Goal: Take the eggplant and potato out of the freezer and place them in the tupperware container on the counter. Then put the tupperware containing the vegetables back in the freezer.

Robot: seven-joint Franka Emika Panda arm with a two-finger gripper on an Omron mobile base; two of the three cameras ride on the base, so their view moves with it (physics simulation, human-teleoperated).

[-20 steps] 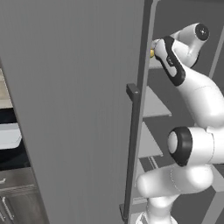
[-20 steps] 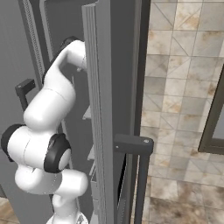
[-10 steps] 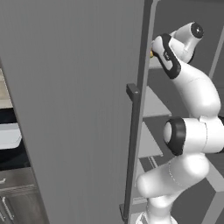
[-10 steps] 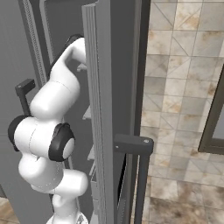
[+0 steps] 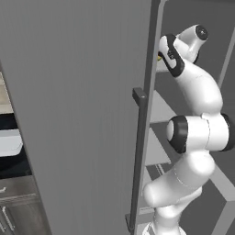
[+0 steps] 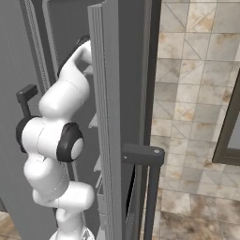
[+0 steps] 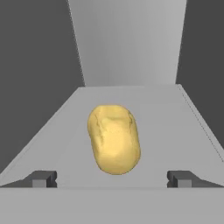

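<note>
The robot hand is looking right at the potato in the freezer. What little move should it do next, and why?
Probably slide forward a little, so its fingers pass on either side of the potato. The gripper is wide open, the potato lies on the grey freezer shelf centred between the fingertips but ahead of them, untouched. Closing now would likely grab nothing.

No legible text or markings.
</note>
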